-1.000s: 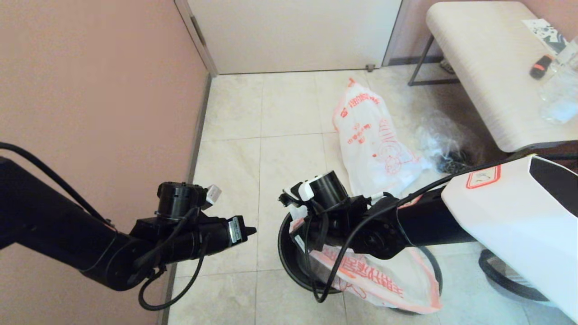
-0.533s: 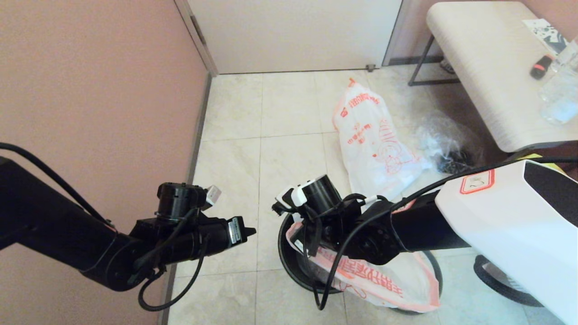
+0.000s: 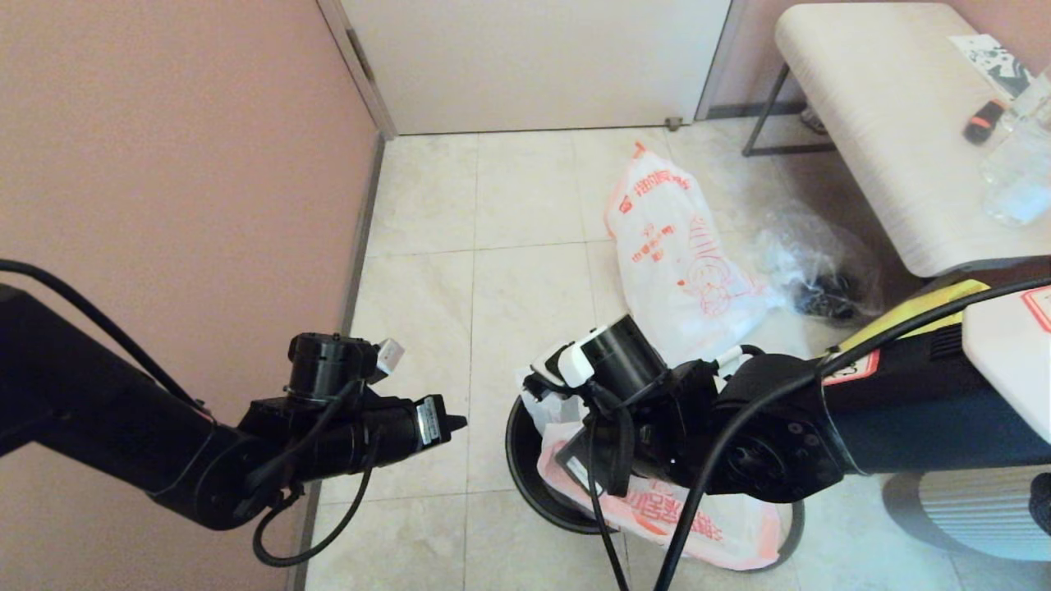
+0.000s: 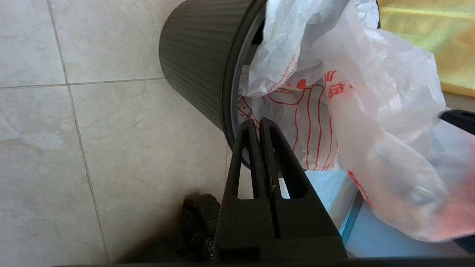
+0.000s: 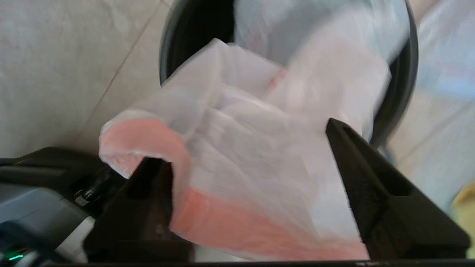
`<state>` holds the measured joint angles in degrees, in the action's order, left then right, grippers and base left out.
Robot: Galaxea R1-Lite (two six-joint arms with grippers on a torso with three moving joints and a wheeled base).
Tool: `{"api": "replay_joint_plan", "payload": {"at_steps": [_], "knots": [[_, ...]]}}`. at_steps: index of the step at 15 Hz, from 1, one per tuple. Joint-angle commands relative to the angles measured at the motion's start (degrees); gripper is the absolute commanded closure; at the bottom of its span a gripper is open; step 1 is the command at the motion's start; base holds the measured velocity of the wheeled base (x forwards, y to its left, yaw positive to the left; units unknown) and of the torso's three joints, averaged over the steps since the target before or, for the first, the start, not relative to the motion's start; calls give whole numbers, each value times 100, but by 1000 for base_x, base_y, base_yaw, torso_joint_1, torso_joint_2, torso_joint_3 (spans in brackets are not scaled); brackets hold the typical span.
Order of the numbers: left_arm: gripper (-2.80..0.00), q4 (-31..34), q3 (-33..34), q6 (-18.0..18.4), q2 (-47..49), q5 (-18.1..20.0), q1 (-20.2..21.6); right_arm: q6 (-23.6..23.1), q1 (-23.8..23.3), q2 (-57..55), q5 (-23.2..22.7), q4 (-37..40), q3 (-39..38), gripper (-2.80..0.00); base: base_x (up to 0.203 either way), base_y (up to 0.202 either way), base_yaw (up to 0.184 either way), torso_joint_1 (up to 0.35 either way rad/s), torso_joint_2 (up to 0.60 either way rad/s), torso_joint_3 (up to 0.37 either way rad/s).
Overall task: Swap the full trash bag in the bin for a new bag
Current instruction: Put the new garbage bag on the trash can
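A: Biggest change?
B: Right arm pulled back; right gripper (image 5: pixel 245 155) above the bin (image 3: pixel 525 484) now has jaws wide apart, the new bag (image 3: pixel 698 525) loose between them, draped over the bin rim.
A: Others?
B: Full trash bag (image 3: pixel 681 254) unmoved on floor beyond the bin. Left gripper (image 4: pixel 258 126) unmoved beside the bin, jaws shut, empty.

We see our right arm (image 3: pixel 739 443) bent over the small round black plastic bin (image 3: pixel 525 468), where a thin white orange-printed bag (image 3: pixel 698 525) drapes across the rim. A plump white printed bag (image 3: pixel 681 254) lies on the tiled floor (image 3: pixel 509 230) beyond. Our left gripper (image 3: pixel 456 422) hovers left of the bin.
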<state>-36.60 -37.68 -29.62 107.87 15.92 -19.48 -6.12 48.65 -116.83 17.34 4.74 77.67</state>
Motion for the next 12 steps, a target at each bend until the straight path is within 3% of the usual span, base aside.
{"api": "replay_joint_plan", "payload": {"at_steps": [1,5,7,9,12], "knots": [[0,-25,-3,-14,49,8,-3,196,-19,273,7,90,-48,-280,0,0,0,0,0,0],[0,-12,2,-23,-27,51,-26,266,-183,380,-29,43,-145,-280,0,0,0,0,0,0],[0,8,56,-38,-293,139,-297,245,-249,176,-60,17,-48,-280,0,0,0,0,0,0],[0,20,92,-59,-436,133,-615,207,-261,-107,-86,-22,279,-280,0,0,0,0,0,0],[0,12,128,-47,-487,131,-715,56,-260,-476,-105,17,936,-280,0,0,0,0,0,0]]}}
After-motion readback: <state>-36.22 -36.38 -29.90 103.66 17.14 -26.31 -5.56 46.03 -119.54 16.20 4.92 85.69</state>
